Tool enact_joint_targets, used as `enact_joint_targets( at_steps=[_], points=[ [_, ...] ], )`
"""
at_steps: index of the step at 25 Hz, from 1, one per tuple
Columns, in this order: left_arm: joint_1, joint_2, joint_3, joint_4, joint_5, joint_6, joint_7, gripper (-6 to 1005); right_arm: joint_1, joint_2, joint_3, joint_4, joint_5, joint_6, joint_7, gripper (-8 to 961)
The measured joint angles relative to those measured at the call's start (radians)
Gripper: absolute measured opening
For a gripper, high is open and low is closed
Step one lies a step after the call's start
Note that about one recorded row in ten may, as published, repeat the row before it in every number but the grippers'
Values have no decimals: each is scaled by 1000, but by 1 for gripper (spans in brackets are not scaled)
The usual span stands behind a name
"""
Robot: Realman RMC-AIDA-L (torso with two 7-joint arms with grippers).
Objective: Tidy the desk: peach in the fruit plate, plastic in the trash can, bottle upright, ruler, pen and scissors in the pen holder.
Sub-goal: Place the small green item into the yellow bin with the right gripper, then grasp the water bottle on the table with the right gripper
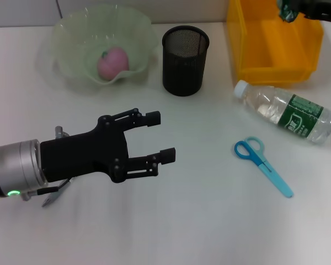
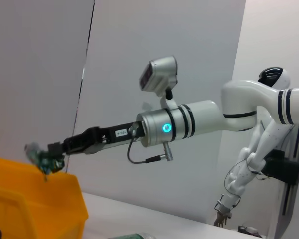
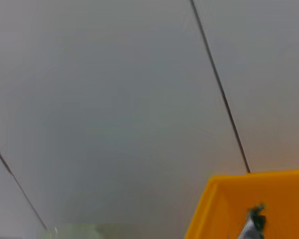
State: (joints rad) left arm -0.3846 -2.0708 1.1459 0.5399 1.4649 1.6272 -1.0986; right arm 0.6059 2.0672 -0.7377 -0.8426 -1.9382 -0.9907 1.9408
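The left gripper [image 1: 160,136] hovers with fingers spread, empty, below the fruit plate [image 1: 71,33] holding the peach [image 1: 112,62]. Rightward stand the pen holder [image 1: 185,54], scissors [image 1: 262,165] and the lying bottle [image 1: 287,111]. The right gripper [image 2: 46,158] pinches crumpled plastic [image 1: 286,9] above the yellow bin [image 1: 273,55].

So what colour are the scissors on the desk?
Blue, a darker blue on one handle; the scissors show best in the head view.

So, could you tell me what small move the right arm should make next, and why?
Probably open its jaws. The right gripper holds a crumpled plastic scrap above the yellow bin, seemingly the trash can, so letting go should drop it inside. The peach already sits in the fruit plate; the left gripper hovers open over the desk.
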Motion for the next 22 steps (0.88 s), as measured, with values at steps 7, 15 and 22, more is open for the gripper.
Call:
enact_joint_targets(
  at_steps=[7, 15, 22],
  points=[
    [-10, 0, 0, -7, 0, -3, -1, 810, 27, 8, -87, 9, -68, 99, -1, 84],
    [-12, 0, 0, -8, 0, -3, -3, 811, 1, 13, -107, -31, -62, 111, -1, 335],
    [-11, 0, 0, -8, 0, -3, -3, 811, -108, 16, -109, -171, 130, -43, -51, 592]
  ],
)
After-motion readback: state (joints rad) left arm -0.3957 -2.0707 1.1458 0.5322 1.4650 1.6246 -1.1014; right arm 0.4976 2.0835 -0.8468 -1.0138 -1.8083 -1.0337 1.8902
